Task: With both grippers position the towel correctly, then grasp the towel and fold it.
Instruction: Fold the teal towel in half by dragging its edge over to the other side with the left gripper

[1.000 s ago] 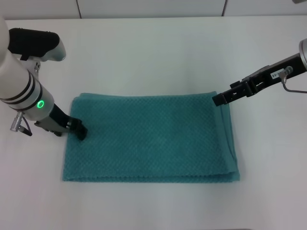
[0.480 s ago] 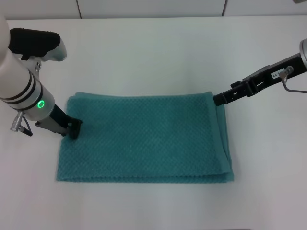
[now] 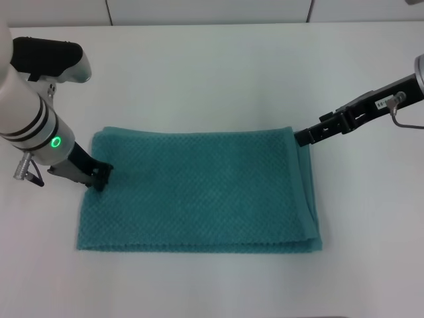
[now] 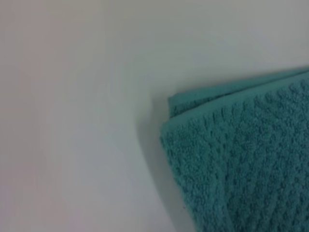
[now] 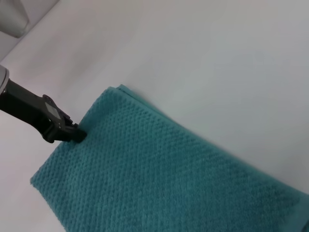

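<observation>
head view is showing the towel [image 3: 199, 191] lying flat on the white tabletop [image 3: 218, 73], already doubled into layers, with the stacked edges showing along its right side. the left gripper [image 3: 101, 179] is pressing down on the towel's left edge, a bit below the far left corner, and the right gripper [image 3: 303, 138] is hovering above the far right corner.

biggest risk i'm seeing: the left tip is just sitting at the very margin of the cloth, so if it's dragging or pinching from here it's probably only catching the top layer, or slipping off completely, and the layers are going to shear apart and leave the towel skewed. the left side is already looking slightly slanted.

pose-wise, the left arm is reaching in low from the left with its green ring glowing, forearm angling down and inward. the right arm is stretching in long and thin from the upper right, nearly level. the left gripper is nearly pinched shut at the towel's edge, but honestly can't tell whether the right one is spread or pinched, its tips are too small, and the left wrist view is only showing the towel corner [image 4: 241, 159] with no tips.
</observation>
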You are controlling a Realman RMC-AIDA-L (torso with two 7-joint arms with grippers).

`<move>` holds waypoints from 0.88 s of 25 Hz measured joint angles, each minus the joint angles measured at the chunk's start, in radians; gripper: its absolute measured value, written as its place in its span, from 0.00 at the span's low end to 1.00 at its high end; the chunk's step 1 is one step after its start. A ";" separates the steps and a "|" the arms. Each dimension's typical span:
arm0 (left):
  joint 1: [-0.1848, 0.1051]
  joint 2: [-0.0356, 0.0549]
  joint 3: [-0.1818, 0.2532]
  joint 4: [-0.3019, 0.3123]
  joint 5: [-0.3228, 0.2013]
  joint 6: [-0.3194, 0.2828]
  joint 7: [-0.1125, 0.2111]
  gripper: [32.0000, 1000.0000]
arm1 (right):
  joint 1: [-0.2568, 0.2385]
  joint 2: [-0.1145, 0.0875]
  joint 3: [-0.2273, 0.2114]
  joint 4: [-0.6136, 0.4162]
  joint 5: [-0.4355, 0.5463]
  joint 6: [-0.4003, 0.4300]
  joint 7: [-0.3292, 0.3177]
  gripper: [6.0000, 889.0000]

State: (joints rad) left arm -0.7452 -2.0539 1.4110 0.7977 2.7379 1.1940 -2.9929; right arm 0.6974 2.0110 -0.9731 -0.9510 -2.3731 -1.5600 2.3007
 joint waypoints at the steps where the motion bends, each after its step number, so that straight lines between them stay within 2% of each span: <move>1: 0.000 0.0003 -0.001 0.000 0.001 0.001 0.000 0.09 | -0.001 0.000 0.000 0.000 0.000 0.000 0.000 0.97; 8: 0.000 0.0050 -0.004 0.001 0.016 0.008 0.000 0.06 | -0.006 -0.003 0.003 0.000 0.000 0.007 0.001 0.97; 13: 0.013 0.0060 -0.058 0.037 0.108 0.044 0.000 0.06 | -0.008 -0.009 0.005 0.015 0.000 0.015 0.001 0.97; 16: 0.032 0.0072 -0.070 0.068 0.132 0.060 0.000 0.06 | -0.009 -0.014 0.006 0.025 0.000 0.021 0.000 0.97; 21: 0.045 0.0233 -0.080 0.079 0.134 0.066 0.001 0.06 | -0.009 -0.015 0.007 0.028 0.000 0.025 0.000 0.97; 22: 0.047 0.0310 -0.081 0.079 0.135 0.067 0.002 0.06 | -0.009 -0.016 0.007 0.028 0.000 0.025 0.000 0.97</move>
State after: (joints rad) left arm -0.6985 -2.0230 1.3304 0.8765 2.8726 1.2612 -2.9914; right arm 0.6887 1.9948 -0.9664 -0.9234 -2.3730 -1.5349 2.3007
